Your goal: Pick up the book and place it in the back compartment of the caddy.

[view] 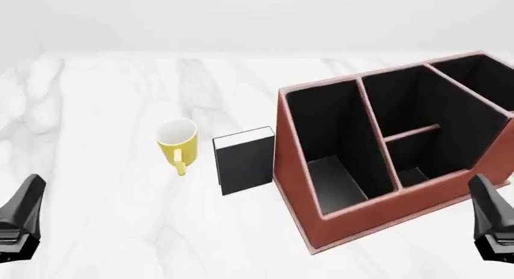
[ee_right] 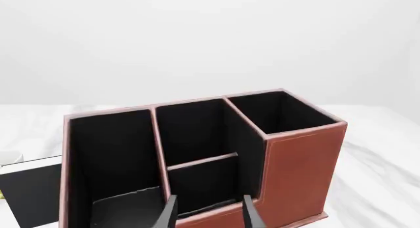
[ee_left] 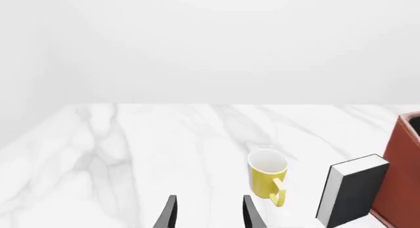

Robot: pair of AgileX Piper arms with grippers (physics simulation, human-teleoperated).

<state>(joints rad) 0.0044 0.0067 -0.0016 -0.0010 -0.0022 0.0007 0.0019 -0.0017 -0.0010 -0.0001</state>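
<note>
One book [view: 245, 160], one mug [view: 177, 143], one caddy [view: 301, 189], two grippers, all on a white marbled table [view: 96, 98]. Caddy: red-brown slanted walls, black inside, thin dividers making four cells (two long, two short); every cell seen from the front and right wrist views holds nothing. The back compartment [view: 410, 113] is the farther short cell in the middle strip, behind the cross divider. Mug: yellow, upright, white inside, nothing in it, handle toward the arms. Book: standing upright on the table, plain black cover facing the arms, white page edges along its top and left side; it sits between mug and caddy, just beside the caddy's left wall, whether touching cannot be told, and near the mug but apart from it. Left gripper [ee_left: 208, 213]: fingers spread with a clear gap, grasping nothing, low at the near left, well apart from the book. Right gripper [ee_right: 208, 213]: likewise released, holding nothing, near the caddy's near rim.
</note>
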